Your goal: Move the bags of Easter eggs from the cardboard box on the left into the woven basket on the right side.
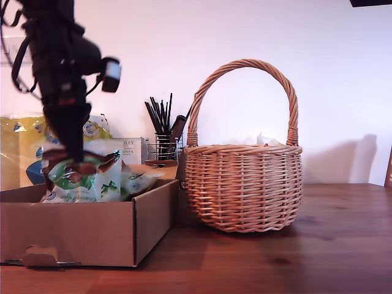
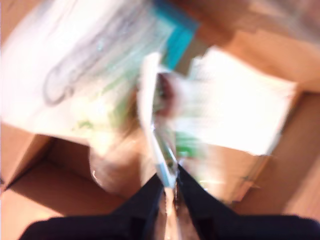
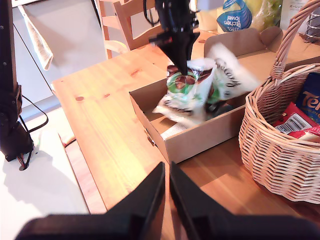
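My first gripper (image 1: pixel 73 160) hangs over the cardboard box (image 1: pixel 92 229) at the exterior view's left, shut on the top edge of a green-and-white bag of Easter eggs (image 1: pixel 92 177), held just above the box. In the blurred first wrist view the fingertips (image 2: pixel 170 185) pinch that bag (image 2: pixel 100 75). More bags (image 1: pixel 139 179) lie in the box. The woven basket (image 1: pixel 244 184) stands to the box's right in the exterior view; it holds a red bag (image 3: pixel 295 122) and a blue one (image 3: pixel 310 100). My second gripper (image 3: pixel 166 172) is shut on nothing, above the table short of the box (image 3: pixel 200 137).
Behind the box in the exterior view stand a yellow-and-blue kitchen towel pack (image 1: pixel 24 147), a white Porlex box (image 1: pixel 131 150) and a black wire utensil holder (image 1: pixel 164 144). A wooden chair (image 3: pixel 127 20) stands past the table's far edge. The basket's tall handle (image 1: pixel 245 64) arches over its opening.
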Controlling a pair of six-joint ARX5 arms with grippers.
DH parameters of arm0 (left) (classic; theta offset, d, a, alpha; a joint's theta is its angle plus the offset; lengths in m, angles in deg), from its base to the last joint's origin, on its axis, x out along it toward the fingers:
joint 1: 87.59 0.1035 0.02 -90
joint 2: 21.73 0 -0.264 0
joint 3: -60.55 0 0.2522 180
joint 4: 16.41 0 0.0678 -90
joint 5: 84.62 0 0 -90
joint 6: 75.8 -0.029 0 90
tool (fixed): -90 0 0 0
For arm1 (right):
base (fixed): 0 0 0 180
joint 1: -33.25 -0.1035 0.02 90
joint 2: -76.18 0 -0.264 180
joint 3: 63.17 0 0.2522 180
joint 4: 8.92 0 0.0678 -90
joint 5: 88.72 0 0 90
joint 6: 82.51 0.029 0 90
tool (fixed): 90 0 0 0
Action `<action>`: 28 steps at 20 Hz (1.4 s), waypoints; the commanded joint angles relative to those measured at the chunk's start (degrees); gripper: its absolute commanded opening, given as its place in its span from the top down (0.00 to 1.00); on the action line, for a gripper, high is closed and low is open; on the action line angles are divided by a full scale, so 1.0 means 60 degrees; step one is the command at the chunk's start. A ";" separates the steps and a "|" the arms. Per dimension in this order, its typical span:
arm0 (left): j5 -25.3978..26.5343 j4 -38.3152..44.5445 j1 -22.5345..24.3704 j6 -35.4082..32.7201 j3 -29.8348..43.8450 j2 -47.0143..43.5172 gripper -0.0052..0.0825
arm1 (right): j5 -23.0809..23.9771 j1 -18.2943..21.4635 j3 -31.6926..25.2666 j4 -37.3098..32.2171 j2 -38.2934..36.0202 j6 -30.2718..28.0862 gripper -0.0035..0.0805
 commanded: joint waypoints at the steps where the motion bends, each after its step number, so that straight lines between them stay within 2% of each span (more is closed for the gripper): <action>1: -0.0084 -0.0281 -0.0113 0.0135 -0.0069 0.0044 0.97 | -0.0025 -0.0036 0.0051 -0.0077 -0.0011 -0.0029 0.97; 4: -0.0157 -0.0364 -0.0280 0.0630 -0.0076 -0.0372 0.97 | -0.0025 -0.0036 0.0051 -0.0077 -0.0011 -0.0029 0.97; 11: -0.0896 -0.0259 -0.0444 0.0630 -0.0390 -0.1745 0.97 | -0.0025 -0.0036 0.0051 -0.0080 -0.0011 -0.0029 0.97; 12: -0.1184 -0.0197 -0.0444 0.0641 -0.0506 -0.1989 0.97 | -0.0025 -0.0036 0.0051 -0.0080 -0.0011 -0.0025 0.97; 15: -0.2849 0.0568 -0.0586 0.0878 -0.0590 -0.2463 0.97 | -0.0025 -0.0036 0.0051 -0.0095 -0.0011 -0.0025 0.97; 18: -0.3311 0.1490 -0.1173 0.1344 -0.0590 -0.2422 0.97 | -0.0025 -0.0036 0.0051 -0.0098 -0.0011 -0.0029 0.97; 22: -0.3198 0.3085 -0.2215 0.1504 -0.0590 -0.2080 0.97 | -0.0022 -0.0036 0.0051 -0.0098 -0.0011 -0.0029 0.97; 28: -0.0572 0.5115 -0.3213 0.1770 -0.0586 -0.1257 0.97 | 0.0018 -0.0036 0.0051 -0.0095 -0.0011 -0.0029 0.97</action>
